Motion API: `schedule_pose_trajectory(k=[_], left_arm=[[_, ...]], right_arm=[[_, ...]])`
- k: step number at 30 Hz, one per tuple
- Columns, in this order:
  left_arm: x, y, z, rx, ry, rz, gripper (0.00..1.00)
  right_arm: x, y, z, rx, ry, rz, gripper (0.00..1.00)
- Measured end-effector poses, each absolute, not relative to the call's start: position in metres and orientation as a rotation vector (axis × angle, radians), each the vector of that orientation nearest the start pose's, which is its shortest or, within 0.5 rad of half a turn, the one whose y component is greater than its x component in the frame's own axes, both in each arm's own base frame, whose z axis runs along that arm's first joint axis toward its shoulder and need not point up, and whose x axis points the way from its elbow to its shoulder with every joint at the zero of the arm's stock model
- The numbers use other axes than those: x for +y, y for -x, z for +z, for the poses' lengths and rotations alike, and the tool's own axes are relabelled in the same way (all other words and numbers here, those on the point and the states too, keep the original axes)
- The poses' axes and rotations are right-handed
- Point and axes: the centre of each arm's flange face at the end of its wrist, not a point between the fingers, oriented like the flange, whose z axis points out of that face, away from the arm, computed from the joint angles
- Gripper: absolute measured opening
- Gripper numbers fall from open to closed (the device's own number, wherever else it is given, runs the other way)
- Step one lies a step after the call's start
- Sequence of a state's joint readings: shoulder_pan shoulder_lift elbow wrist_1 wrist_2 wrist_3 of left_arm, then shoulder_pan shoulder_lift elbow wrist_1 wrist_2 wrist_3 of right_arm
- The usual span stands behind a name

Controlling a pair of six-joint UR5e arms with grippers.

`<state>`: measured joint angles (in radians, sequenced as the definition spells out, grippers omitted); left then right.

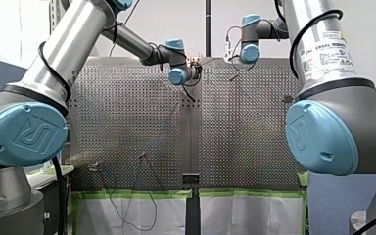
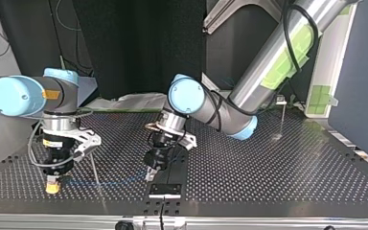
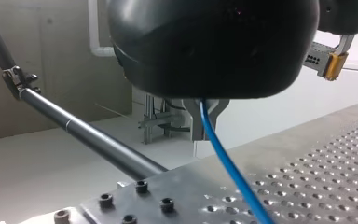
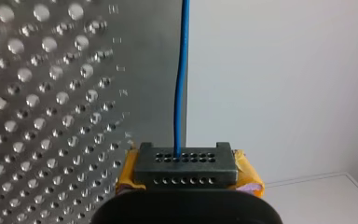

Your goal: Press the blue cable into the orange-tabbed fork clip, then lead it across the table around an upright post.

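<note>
In the top view the blue cable (image 2: 110, 182) runs low over the perforated table (image 2: 268, 167) between my two grippers. My left gripper (image 2: 151, 173), black, comes in from the upper right and is shut on the cable. The left wrist view shows the cable (image 3: 223, 161) leaving its closed fingers (image 3: 196, 122) and slanting down to the plate. My right gripper (image 2: 52, 187), with yellow pads, stands at the view's left. In the right wrist view it (image 4: 184, 161) is shut on the cable (image 4: 182, 84), which leads straight ahead. I see no orange-tabbed clip.
A thin upright post (image 2: 282, 120) stands at the top view's left. A black block (image 2: 165, 189) sits at the table's near edge under my left gripper. In the left wrist view a dark rod (image 3: 88, 135) crosses beyond the bolted plate edge (image 3: 135, 200).
</note>
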<state>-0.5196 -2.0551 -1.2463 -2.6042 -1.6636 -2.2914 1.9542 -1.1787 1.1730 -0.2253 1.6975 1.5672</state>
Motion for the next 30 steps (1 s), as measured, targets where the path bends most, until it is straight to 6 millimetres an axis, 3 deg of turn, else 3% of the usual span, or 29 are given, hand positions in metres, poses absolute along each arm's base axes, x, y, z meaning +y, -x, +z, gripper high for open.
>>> schedule_pose_trajectory(k=[8, 21, 30], left_arm=[[-0.481, -0.555, 0.415, 1.268, 0.200, -1.041, 0.00], [-0.507, -0.558, 0.389, 1.308, 0.190, -1.050, 0.00], [-0.507, -0.559, 0.389, 1.306, 0.198, -1.044, 0.00]], right_arm=[[-0.587, -0.349, 0.481, -0.967, -1.188, 1.506, 0.00], [-0.599, -0.321, 0.475, -1.022, -1.188, 1.436, 0.00], [-0.605, -0.305, 0.463, -1.053, -1.194, 1.398, 0.00]])
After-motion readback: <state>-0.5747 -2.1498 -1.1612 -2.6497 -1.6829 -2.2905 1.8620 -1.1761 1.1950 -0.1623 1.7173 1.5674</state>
